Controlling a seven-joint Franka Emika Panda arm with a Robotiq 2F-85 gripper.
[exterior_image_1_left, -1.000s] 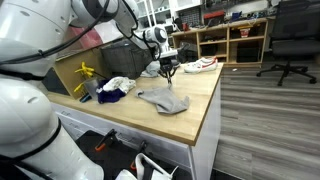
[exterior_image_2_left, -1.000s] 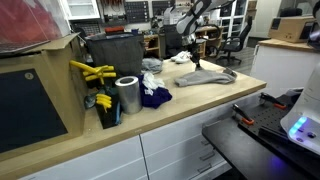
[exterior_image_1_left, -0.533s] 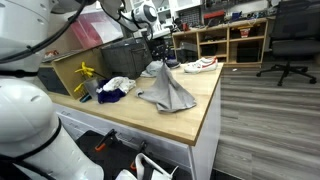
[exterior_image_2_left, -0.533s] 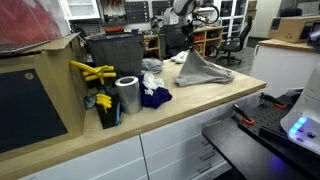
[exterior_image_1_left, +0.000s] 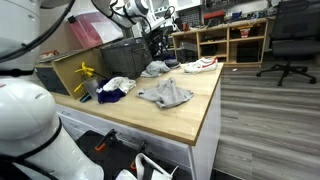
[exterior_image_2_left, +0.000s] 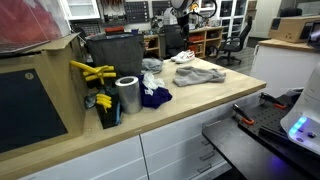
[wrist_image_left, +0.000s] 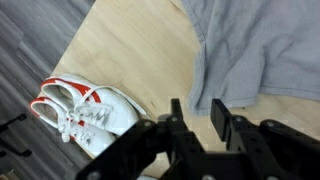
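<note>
A grey cloth (exterior_image_1_left: 167, 94) lies crumpled on the wooden table (exterior_image_1_left: 195, 120); it shows in both exterior views (exterior_image_2_left: 201, 74) and in the wrist view (wrist_image_left: 255, 45). My gripper (wrist_image_left: 197, 112) is open and empty, raised well above the table (exterior_image_1_left: 160, 22), over the table's far part between the cloth and a pair of white and red sneakers (wrist_image_left: 85, 115). The sneakers (exterior_image_1_left: 201, 65) lie at the far table edge.
White and dark blue cloths (exterior_image_1_left: 115, 88) lie near a metal can (exterior_image_2_left: 127, 95) and yellow tools (exterior_image_2_left: 92, 72). A dark bin (exterior_image_2_left: 117, 50) stands behind. Another cloth pile (exterior_image_1_left: 156, 68) lies at the back. An office chair (exterior_image_1_left: 290, 35) and shelves (exterior_image_1_left: 235, 38) stand beyond.
The gripper had lifted the grey cloth off the table, then let it go; the cloth now lies crumpled and the gripper has risen, open.
</note>
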